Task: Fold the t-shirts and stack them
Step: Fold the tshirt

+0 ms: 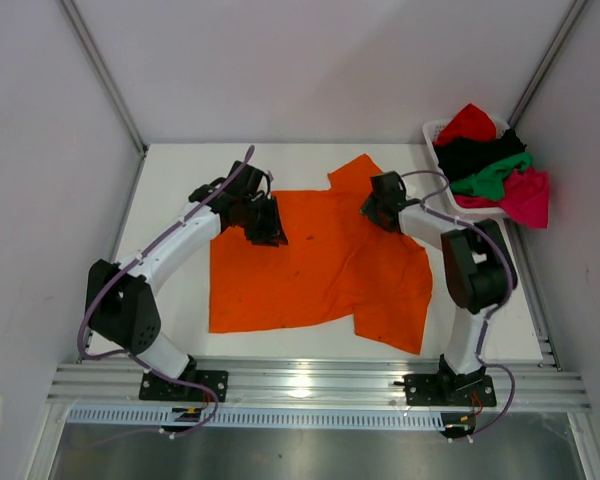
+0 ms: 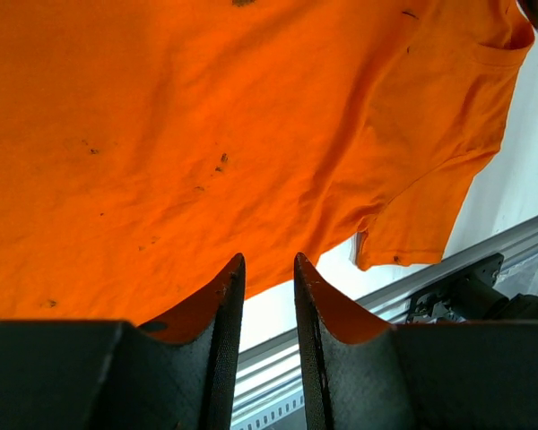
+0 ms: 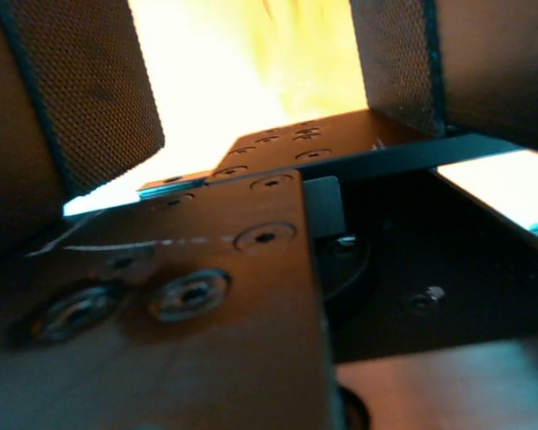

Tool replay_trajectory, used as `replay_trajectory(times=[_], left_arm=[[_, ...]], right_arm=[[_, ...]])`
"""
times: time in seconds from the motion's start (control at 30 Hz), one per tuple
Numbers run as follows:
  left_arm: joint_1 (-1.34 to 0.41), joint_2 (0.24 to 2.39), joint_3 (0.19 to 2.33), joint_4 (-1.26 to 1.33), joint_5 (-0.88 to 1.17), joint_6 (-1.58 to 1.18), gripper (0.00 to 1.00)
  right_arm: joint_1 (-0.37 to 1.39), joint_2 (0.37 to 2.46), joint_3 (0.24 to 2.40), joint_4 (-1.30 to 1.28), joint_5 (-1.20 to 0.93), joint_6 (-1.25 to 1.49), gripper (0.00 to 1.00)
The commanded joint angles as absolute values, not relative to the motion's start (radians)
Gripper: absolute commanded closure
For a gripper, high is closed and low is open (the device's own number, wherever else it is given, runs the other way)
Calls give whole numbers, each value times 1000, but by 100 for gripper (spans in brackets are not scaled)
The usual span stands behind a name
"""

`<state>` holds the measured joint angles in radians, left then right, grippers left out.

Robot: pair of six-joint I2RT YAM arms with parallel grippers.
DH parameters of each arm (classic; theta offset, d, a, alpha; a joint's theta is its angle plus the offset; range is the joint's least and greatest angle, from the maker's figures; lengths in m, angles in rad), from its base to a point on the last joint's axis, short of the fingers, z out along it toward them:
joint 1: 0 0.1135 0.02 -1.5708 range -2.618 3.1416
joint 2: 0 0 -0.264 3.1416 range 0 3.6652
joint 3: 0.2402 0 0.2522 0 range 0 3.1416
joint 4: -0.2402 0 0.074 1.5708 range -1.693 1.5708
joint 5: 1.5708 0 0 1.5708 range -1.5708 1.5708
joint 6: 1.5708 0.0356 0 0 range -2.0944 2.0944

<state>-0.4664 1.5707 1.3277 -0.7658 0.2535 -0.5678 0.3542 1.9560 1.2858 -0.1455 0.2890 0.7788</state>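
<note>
A bright orange t-shirt lies spread flat on the white table, one sleeve pointing to the back and a rumpled flap at the front right. My left gripper hovers over the shirt's back left part. In the left wrist view its jaws stand a little apart with nothing between them, and the orange cloth lies beyond. My right gripper sits at the shirt's back right, by the sleeve. In the right wrist view it is wide open, with glaring orange cloth behind.
A white basket at the back right holds red, black, green and magenta shirts, the magenta one hanging over its rim. An aluminium rail runs along the table's near edge. White walls enclose the table.
</note>
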Motion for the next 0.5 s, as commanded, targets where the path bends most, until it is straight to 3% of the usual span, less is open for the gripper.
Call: replay_trajectory(times=[0.0, 0.23, 0.47], left_arm=[[-463, 1532, 1342, -755, 244, -566, 68], [-463, 1552, 1312, -715, 301, -581, 68], [-463, 1539, 1315, -709, 311, -583, 68]], right_arm=[[402, 1690, 1194, -107, 363, 811, 38], [474, 1404, 977, -248, 439, 908, 38], [512, 1266, 825, -357, 457, 1012, 38]])
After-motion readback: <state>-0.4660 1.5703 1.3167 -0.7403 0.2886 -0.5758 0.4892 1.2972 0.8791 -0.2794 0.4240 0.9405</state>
